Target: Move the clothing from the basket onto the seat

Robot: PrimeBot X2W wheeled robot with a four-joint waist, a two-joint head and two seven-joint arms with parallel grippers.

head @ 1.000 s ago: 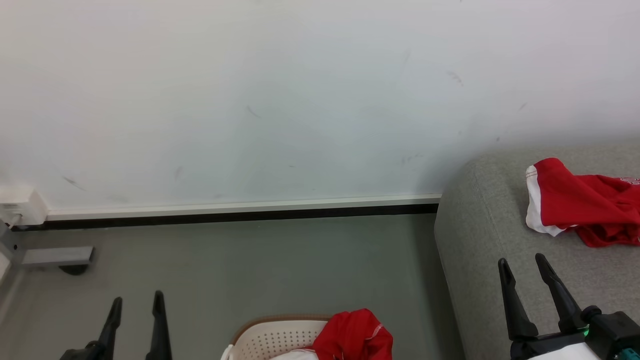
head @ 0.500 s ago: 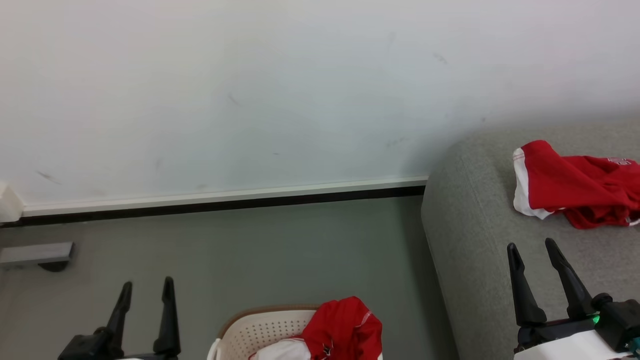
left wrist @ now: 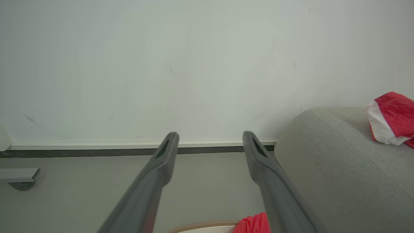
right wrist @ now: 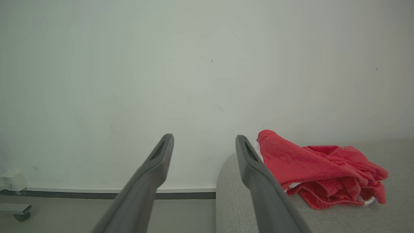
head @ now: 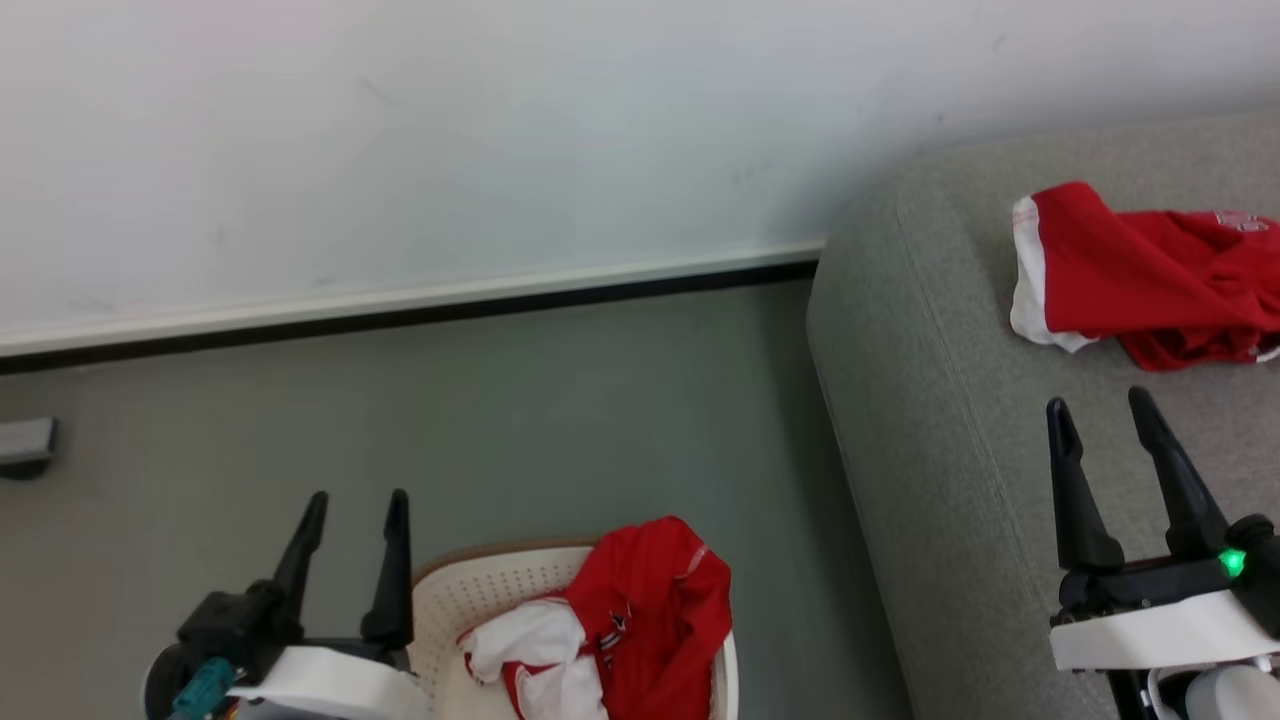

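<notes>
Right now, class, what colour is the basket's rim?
The basket rim is brown; clearest in head view.

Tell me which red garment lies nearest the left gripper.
The crumpled red-and-white garment in the basket, right beside the left gripper; the other garment lies apart on the grey sofa.

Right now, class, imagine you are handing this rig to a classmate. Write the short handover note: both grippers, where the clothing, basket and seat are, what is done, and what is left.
Left gripper: jaws open, empty, at the left side of the basket.
Right gripper: jaws open, empty, over the seat.
Done: one red garment lies on the seat.
Left: the red and white clothing is heaped in the basket on the floor. It needs lifting out and laying on the seat.
</notes>
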